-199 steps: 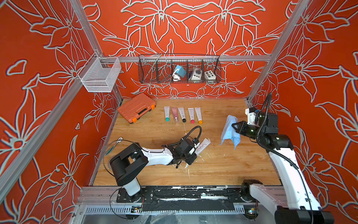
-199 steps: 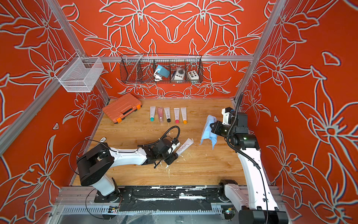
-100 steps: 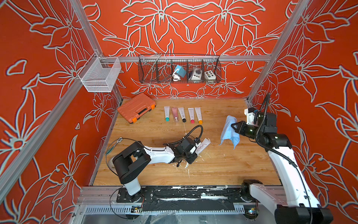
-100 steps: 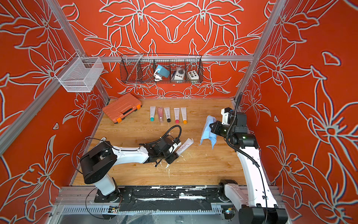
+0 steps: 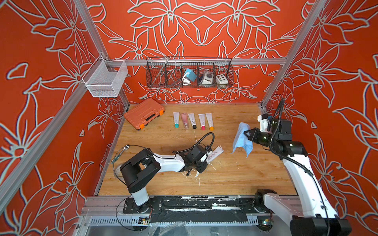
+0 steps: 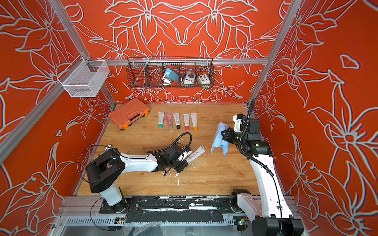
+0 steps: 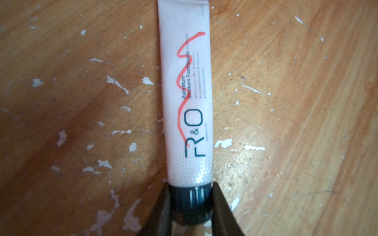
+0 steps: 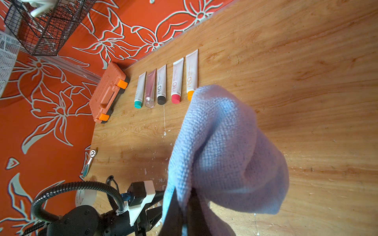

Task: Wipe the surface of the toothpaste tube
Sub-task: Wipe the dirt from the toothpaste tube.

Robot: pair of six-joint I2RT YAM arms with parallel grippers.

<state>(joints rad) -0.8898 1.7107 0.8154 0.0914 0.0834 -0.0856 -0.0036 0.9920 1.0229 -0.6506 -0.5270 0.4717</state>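
Observation:
A white toothpaste tube (image 7: 187, 102) with a red squiggle along it and a black cap (image 7: 190, 202) lies flat on the wooden table (image 5: 235, 179). In both top views it sits mid-table (image 5: 214, 154) (image 6: 195, 154). My left gripper (image 7: 190, 190) is low over the table and shut on the tube's black cap, one finger on each side. My right gripper (image 8: 185, 196) hovers to the right, apart from the tube, and is shut on a blue cloth (image 8: 225, 153) that hangs down from it (image 5: 241, 139).
Several other tubes (image 5: 193, 120) lie in a row at the back, next to an orange case (image 5: 144, 113). A ratchet wrench (image 5: 122, 151) lies at the left edge. A black wire basket (image 5: 189, 72) and a white mesh basket (image 5: 105, 78) hang on the walls.
The left jaws have closed onto the tube's cap. The right arm with the cloth has barely moved.

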